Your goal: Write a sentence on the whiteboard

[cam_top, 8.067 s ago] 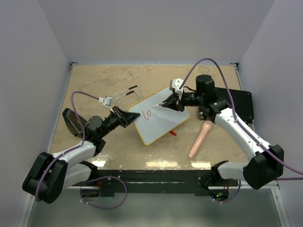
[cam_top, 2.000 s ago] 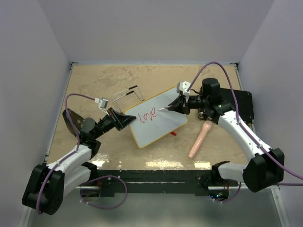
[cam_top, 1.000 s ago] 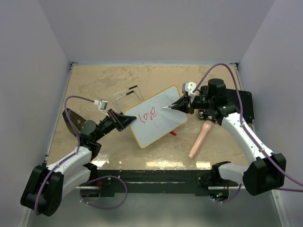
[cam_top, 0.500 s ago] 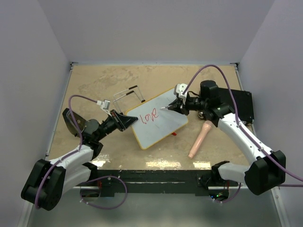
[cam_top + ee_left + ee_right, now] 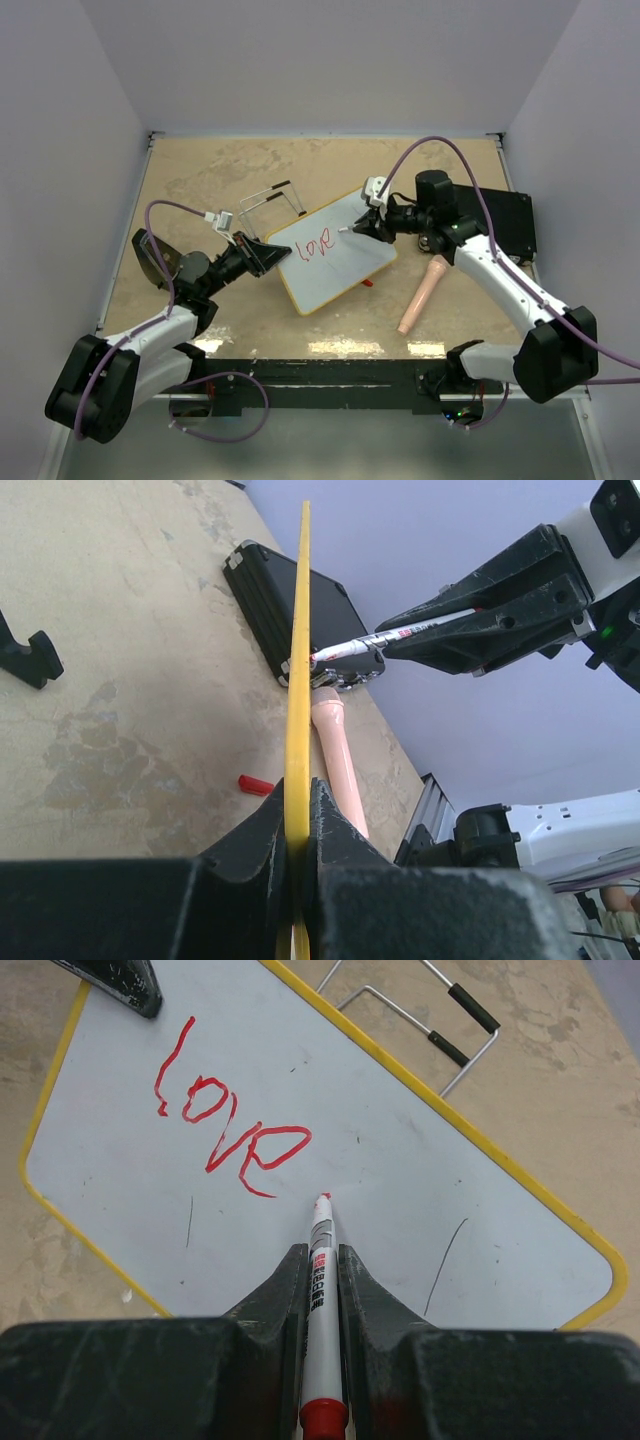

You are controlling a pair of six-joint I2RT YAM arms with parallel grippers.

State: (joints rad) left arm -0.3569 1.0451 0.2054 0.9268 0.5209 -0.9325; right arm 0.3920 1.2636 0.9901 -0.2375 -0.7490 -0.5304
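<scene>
Locate the whiteboard (image 5: 340, 262) near the middle of the tan surface (image 5: 200, 180), turned cornerwise, with a wire stand (image 5: 474, 1007) just beyond its far-left edge, a red cap (image 5: 255, 784) by its near-right edge and a black case (image 5: 510, 225) well off to the right. Cannot judge it flat or lifted at one side. Read the sentence (image 5: 225, 1125) as only "love" so far, in red, toward the upper left of the face; judged barely begun.

See the left claw (image 5: 297, 815) pinched tight on the thin yellow rim (image 5: 298, 660) at the board's left corner, one finger on each face. See the right claw (image 5: 320, 1252) clamped on a white marker (image 5: 320, 1222), tip at the white face just below and right of the last letter.

Expect a light, thin, stiff panel, not fragile, but likely to flex or pivot under pen pressure when held by a single corner. Expect a slick, glossy face too, so poor purchase there. Better to take hold at the rim, deep enough to seat flat on both sides and well clear of the wet red strokes to avoid smearing. Press lightly with the tip, to spare the corner pinch the leverage. Treat the marker as light and smooth-barrelled, apt to roll or slide back in the grip if pushed hard.
</scene>
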